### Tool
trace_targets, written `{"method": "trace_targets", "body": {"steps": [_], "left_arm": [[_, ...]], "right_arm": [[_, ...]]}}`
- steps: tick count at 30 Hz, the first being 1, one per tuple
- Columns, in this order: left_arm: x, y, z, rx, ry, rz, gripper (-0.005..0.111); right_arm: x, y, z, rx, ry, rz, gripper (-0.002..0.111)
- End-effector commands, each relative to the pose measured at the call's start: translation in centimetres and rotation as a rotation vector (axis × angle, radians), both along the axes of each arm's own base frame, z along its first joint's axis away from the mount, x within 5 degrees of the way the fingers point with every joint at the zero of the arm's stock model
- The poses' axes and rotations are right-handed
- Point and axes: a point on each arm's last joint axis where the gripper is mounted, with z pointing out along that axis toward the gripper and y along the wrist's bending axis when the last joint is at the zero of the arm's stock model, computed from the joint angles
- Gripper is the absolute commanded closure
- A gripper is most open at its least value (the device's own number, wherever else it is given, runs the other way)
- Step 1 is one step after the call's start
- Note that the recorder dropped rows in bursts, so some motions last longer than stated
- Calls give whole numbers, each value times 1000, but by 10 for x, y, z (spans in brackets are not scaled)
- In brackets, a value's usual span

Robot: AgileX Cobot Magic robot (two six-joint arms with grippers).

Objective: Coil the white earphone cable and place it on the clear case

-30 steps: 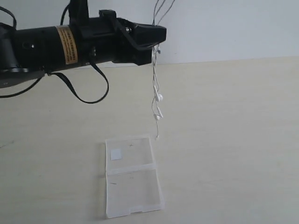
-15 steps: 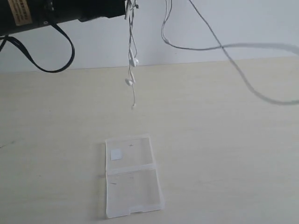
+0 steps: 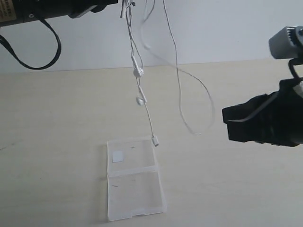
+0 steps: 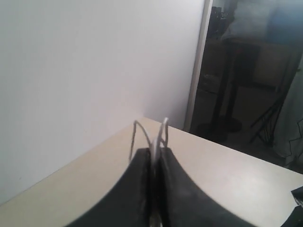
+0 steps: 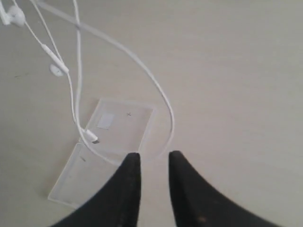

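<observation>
The white earphone cable (image 3: 142, 101) hangs from my left gripper (image 3: 124, 5) at the top of the exterior view. Both earbuds dangle mid-height, and the plug end swings just over the far edge of the clear case (image 3: 134, 177). A long loop (image 3: 204, 101) swings out to the right. In the left wrist view my left gripper (image 4: 156, 151) is shut on the cable (image 4: 162, 130). My right gripper (image 3: 229, 124) comes in low from the right, open and holding nothing. In its own view the right gripper (image 5: 154, 156) sits beside the loop (image 5: 161, 94), above the case (image 5: 124, 125).
The case lies opened flat on the pale table (image 3: 236, 189), with a small white sticker (image 3: 117, 156) on its far half. A thick black robot cable (image 3: 35, 49) loops under the left arm. A white wall (image 3: 227, 28) stands behind the table.
The left arm has pulled up and left, so the earbuds rose and then swung lower over the case. The free loop has swung inward. The right arm has come into view from the right.
</observation>
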Motion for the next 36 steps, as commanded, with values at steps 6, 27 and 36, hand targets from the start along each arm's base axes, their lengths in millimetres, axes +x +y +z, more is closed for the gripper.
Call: {"method": "trace_targets", "body": {"steps": [6, 27, 36], "left_arm": [[4, 6, 1, -1, 29, 83, 107], [0, 30, 2, -24, -90, 63, 107], [-1, 30, 3, -14, -119, 50, 107]], "right_arm": [[-4, 6, -7, 64, 123, 16, 39], [35, 81, 42, 138, -372, 479, 33], [74, 101, 29, 78, -329, 423, 25]]}}
